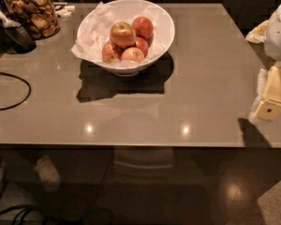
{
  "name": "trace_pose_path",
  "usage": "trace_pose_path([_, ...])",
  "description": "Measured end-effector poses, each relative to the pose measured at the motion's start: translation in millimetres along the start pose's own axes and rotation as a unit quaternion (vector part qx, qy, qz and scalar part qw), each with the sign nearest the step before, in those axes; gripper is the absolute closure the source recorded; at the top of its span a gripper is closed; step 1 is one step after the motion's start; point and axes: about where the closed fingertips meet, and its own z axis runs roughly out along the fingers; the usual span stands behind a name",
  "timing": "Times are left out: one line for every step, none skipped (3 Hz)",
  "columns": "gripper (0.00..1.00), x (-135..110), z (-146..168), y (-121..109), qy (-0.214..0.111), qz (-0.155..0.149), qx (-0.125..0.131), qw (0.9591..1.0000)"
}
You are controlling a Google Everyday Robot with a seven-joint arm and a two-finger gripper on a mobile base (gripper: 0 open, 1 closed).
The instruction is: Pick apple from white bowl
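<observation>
My gripper (270, 108) over counter (201, 88) right edge, well apart from fruit. Apart or together: cannot tell. Reach not begun, I judge. White bowl (165, 29) near far edge, left of middle. Apple (122, 33) tops smaller apples (133, 54), so free from above.

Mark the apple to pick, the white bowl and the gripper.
apple (122, 34), camera view, middle of its yellow-orange skin.
white bowl (163, 28), camera view, bare right inner wall.
gripper (273, 100), camera view, cream body at the far right.
</observation>
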Motion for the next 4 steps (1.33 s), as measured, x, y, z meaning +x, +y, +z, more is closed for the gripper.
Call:
trace_pose_path([0.00, 0, 0, 0, 0.000, 0.000, 0.000, 1.0000])
trace_pose_path([0.00, -26, -2, -18, -0.006, -0.012, -0.004, 0.9999])
trace_pose_path([0.00, -78, -5, -44, -0.024, -0.067, 0.004, 0.9974])
trace_pose_path([0.00, -79, -6, -45, -0.029, -0.065, 0.010, 0.9974])
